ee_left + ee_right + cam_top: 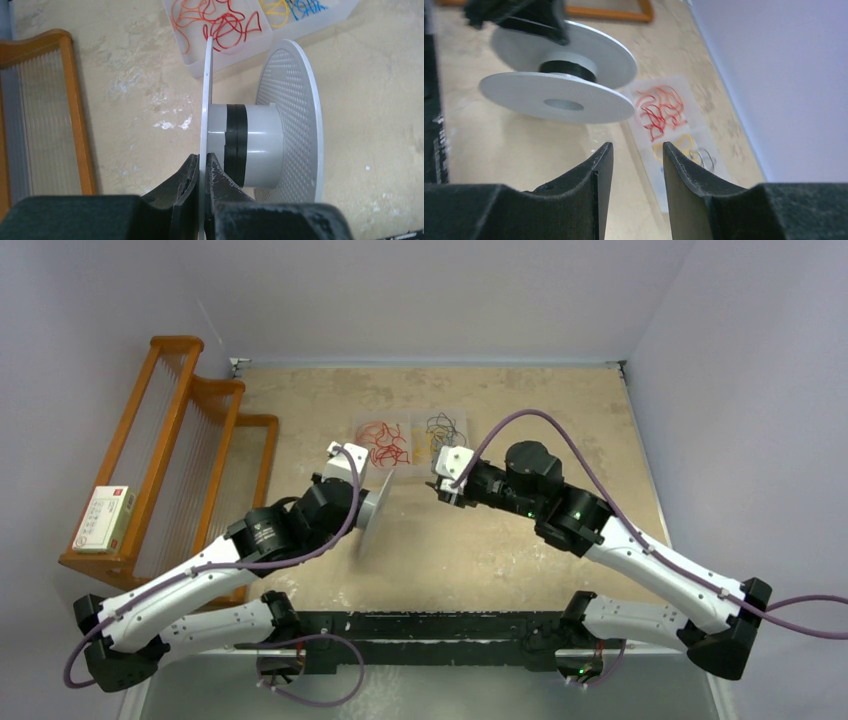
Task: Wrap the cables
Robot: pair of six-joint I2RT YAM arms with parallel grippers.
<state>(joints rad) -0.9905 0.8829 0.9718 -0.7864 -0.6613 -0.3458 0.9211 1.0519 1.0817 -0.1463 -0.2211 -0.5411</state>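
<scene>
My left gripper (364, 502) (201, 157) is shut on the edge of one flange of the white spool (376, 516) (260, 142) and holds it on edge at the table's middle. A black band winds round the spool's hub (236, 142). The spool also shows in the right wrist view (559, 97). The yellow cables (276, 12) (675, 145) (424, 444) lie curled in a clear tray (410, 418) behind the spool. My right gripper (437, 488) (638, 146) is open and empty, just in front of the tray and right of the spool.
Red wires (385, 442) (220, 22) and black and blue wires (446, 426) share the tray. A wooden rack (190, 455) stands at the left with a small box (103, 518) on it. Walls close the table's far and right sides.
</scene>
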